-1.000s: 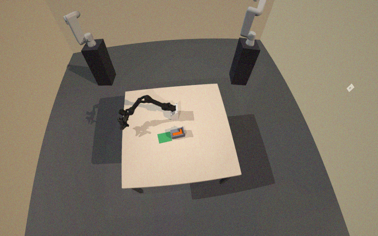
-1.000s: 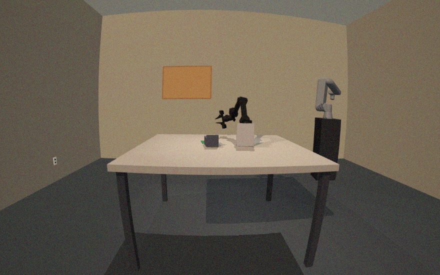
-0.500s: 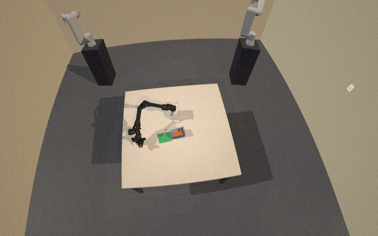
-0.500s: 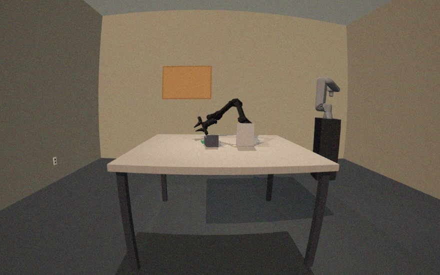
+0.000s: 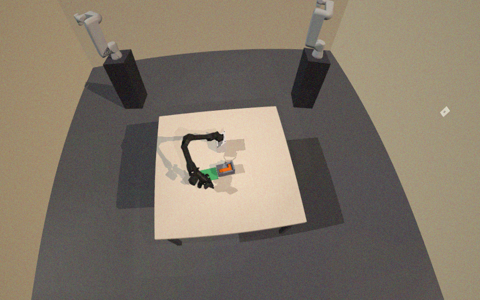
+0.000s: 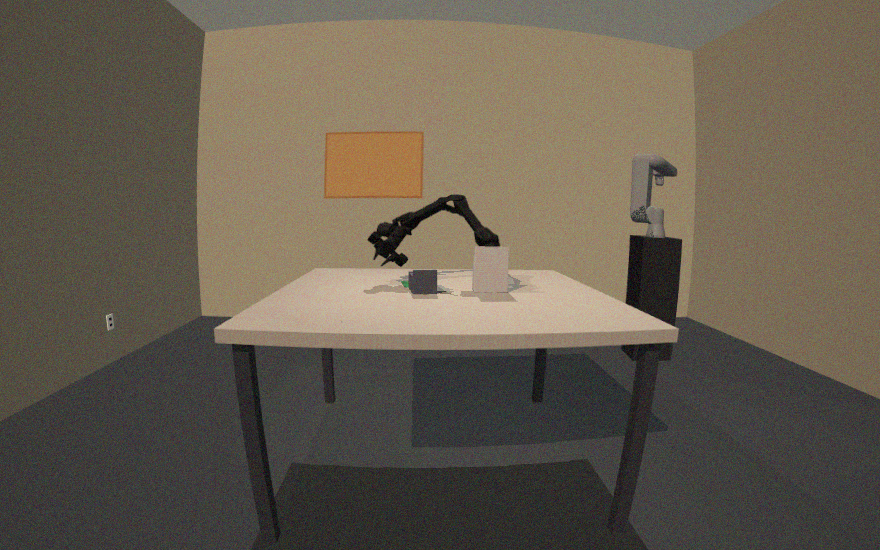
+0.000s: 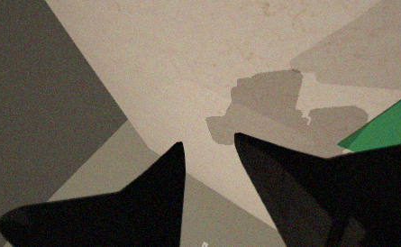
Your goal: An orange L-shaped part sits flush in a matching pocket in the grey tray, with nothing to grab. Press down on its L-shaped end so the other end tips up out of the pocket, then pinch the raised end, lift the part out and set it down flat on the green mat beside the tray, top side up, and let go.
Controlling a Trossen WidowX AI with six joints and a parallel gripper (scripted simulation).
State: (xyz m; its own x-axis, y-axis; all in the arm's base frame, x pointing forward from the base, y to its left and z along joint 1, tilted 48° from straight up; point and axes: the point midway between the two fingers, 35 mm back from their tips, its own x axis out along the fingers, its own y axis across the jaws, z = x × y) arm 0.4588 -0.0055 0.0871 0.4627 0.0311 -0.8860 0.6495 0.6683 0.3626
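The orange L-shaped part (image 5: 225, 169) lies in the pocket of the grey tray (image 5: 226, 174) (image 6: 423, 281) near the middle of the table; it looks flush, but it is too small to be sure. The green mat (image 5: 209, 172) (image 7: 387, 131) lies flat to the left of the tray, touching it. My gripper (image 5: 206, 185) (image 6: 387, 259) (image 7: 208, 143) hangs above the table just past the mat's near-left corner, well away from the tray. Its fingers stand partly apart with nothing between them. In the wrist view bare table, a corner of the mat and the room beyond the table's edge show.
The arm's white base box (image 5: 220, 139) (image 6: 490, 269) stands behind the tray. The table (image 5: 234, 208) has its left edge close to the gripper. Two grey arms on black pedestals (image 5: 124, 78) (image 5: 311, 78) stand on the floor beyond the table.
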